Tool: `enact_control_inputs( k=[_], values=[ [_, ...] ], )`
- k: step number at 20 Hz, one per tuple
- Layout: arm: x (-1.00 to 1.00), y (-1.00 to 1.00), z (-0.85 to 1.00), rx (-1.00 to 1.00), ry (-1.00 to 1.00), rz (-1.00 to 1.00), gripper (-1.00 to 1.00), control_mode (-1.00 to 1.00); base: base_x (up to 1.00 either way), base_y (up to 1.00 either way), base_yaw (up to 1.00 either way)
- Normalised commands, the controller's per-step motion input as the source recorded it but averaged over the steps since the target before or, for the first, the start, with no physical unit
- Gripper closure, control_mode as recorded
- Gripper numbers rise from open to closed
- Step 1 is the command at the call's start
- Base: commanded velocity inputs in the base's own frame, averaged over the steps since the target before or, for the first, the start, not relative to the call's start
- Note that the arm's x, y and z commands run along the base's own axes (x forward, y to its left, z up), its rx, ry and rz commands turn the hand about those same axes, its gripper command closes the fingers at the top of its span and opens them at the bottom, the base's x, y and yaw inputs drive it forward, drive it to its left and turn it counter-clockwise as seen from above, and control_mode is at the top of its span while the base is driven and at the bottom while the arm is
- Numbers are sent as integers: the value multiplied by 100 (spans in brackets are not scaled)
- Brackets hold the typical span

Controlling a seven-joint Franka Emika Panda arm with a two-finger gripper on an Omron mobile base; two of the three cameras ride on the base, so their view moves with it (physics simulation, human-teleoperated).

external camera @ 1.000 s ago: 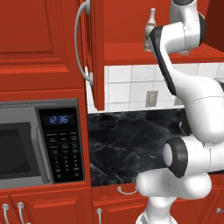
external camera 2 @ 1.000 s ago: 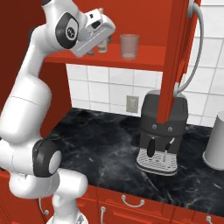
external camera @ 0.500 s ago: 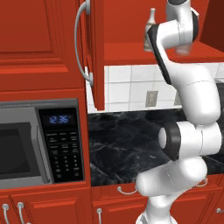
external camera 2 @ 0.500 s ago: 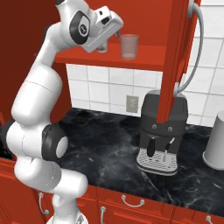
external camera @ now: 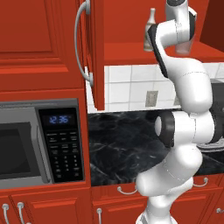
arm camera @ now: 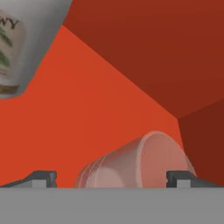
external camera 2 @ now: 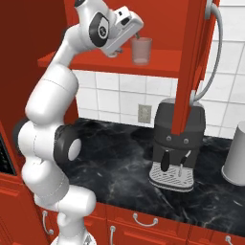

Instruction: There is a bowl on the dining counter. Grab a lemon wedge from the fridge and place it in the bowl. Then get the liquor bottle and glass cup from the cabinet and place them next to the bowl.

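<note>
My claw [arm camera: 112, 178] is wide open and holds nothing. The glass cup [external camera 2: 141, 50] stands upright on the shelf [external camera 2: 158, 67] inside the cabinet [external camera: 95, 52]. It sits right in front of me, between my two fingertips [arm camera: 41, 178].

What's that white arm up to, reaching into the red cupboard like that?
The white robot arm has its pincer inside the open red cabinet, lined up on the glass cup standing on the shelf. The pincer is wide open, a fingertip on either side of the cup, nothing held yet. The liquor bottle stands on the same shelf, beside the cup.
</note>
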Motion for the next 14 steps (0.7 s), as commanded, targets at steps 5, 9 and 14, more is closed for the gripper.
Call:
enact_control_inputs(
  k=[5,9,14],
  values=[
    [32,-17,0,-1,0,0,-100,-100,0,0,0],
    [22,-20,0,0,0,0,-100,-100,0,0,0],
    [10,-18,0,-1,0,0,-100,-100,0,0,0]
  ],
)
